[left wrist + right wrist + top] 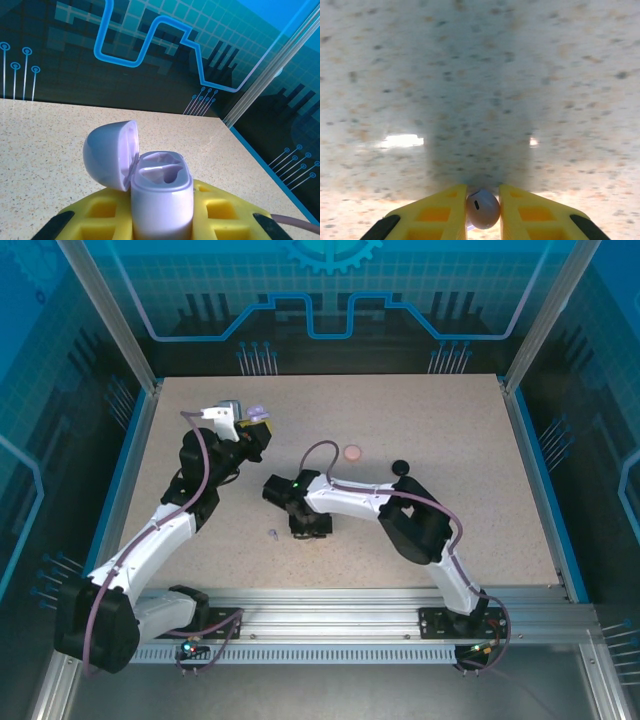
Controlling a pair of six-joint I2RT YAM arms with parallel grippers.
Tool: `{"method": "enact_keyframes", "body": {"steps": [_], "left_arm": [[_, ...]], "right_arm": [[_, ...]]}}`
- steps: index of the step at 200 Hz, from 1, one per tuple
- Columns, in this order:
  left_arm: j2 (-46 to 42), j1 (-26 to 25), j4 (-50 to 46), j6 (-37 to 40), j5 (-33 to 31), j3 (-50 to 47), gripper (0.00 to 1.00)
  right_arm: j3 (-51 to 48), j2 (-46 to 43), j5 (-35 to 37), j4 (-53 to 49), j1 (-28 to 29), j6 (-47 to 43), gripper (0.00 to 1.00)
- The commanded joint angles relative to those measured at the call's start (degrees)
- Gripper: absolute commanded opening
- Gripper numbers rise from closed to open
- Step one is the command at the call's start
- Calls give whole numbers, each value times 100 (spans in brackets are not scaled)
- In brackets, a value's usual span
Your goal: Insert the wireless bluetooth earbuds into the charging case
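Here, on my remote feed, the left gripper (162, 212) is clenched on the lilac case (161, 192), with its yellow fingers (95, 217) pressing the base from both sides. The case stands upright and is held up off the table (450, 420), over the far-left part of it in the top view. Its lid (111, 152) hangs open to the left on its hinge. The two moulded wells in the top of the case face the wrist camera.

The right gripper (482, 192) is down at the table, near the middle and toward my side. Its fingers (437, 215) are closed on an earbud (482, 209), a small rounded pale-lilac bud with a dark slot on its face, and both fingers touch it. The speckled tabletop lies close beneath, blurred and shadowed by the gripper. I cannot tell whether the earbud touches the surface.

From above, the two grippers are apart, the left one farther back and to the left. A lilac speck (273, 533) lies on the table just left of the right gripper, too small for me to identify. The pink case (352, 452) sits beyond the right arm. The black case (401, 468) is near it to the right, and the two do not touch. Both lie flat on the table.
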Motion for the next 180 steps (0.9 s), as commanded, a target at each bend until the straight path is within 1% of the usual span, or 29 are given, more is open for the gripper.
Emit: {"method": "enact_keyframes", "body": {"steps": [1, 32, 51, 76, 100, 130, 155, 180], "left_arm": [[-55, 57, 109, -60, 190, 26, 0], [-46, 57, 80, -75, 476, 37, 0], [-35, 57, 74, -135, 643, 10, 0], [-26, 48, 79, -218, 770, -34, 0], [2, 31, 106, -289, 907, -32, 0], [42, -21, 80, -299, 943, -29, 0], [61, -91, 73, -294, 931, -21, 0], [78, -158, 54, -265, 907, -16, 0]], "right_arm": [[-270, -452, 397, -132, -119, -309, 21], [-759, -870, 902, -308, -259, -794, 21], [-980, -1031, 1178, -413, -389, -1254, 21], [-1114, -1051, 1307, -531, -583, -1870, 21], [-1219, -1012, 1125, -320, -698, -2599, 21], [-1083, -699, 960, -349, -758, -3309, 21], [-1070, -491, 827, -345, -828, -3520, 21], [-1144, -410, 693, -269, -864, -3522, 23]]}}
